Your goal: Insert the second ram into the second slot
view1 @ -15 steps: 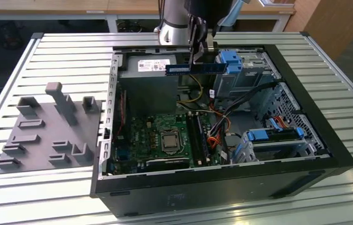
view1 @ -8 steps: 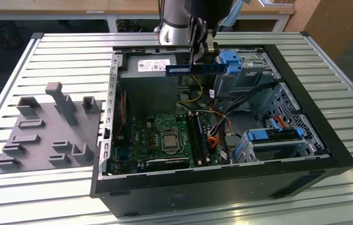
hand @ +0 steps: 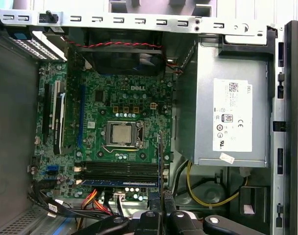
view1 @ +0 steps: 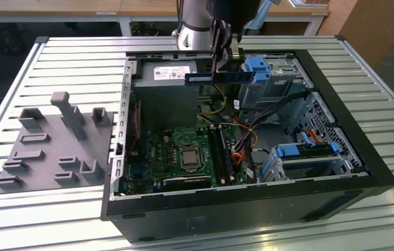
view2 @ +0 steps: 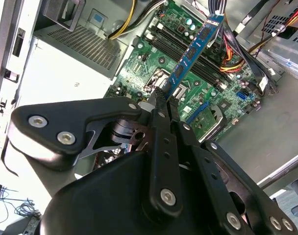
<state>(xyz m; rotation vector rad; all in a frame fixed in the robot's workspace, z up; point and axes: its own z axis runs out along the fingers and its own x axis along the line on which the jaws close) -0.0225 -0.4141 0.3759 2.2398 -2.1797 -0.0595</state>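
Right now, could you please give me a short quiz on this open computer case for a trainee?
1. True or false: the gripper is shut on the thin dark-blue memory stick.
2. That stick is: A) seated in a slot; B) held in the air over the green motherboard; C) lying on the table.
3. What colour is the cable looping beside the silver metal power supply box?
Key: 1 true; 2 B; 3 yellow.

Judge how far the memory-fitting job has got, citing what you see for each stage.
Done: one blue stick already appears seated beside the black slots. In hand: the gripper is shut on the second ram, held above the open case. Left: the ram is not yet in a slot.
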